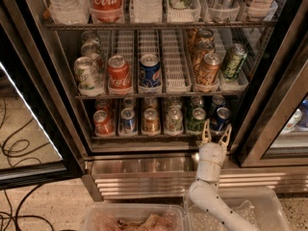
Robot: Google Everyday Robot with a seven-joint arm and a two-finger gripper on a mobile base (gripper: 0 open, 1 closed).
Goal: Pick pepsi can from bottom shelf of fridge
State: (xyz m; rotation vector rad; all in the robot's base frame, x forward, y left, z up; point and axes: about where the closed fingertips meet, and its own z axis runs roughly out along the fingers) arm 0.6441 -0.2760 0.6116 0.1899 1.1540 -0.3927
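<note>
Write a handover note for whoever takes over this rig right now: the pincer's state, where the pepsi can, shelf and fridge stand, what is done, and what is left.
Pincer: open and empty, at the right end of the bottom shelf, just in front of the can.
Pepsi can: upright in the rightmost lane of that shelf, partly behind the pincer, with a green can to its left.
Fridge: door open.
Done: arm lined up with the can.
Left: reach in, close on the can, draw it out.
</note>
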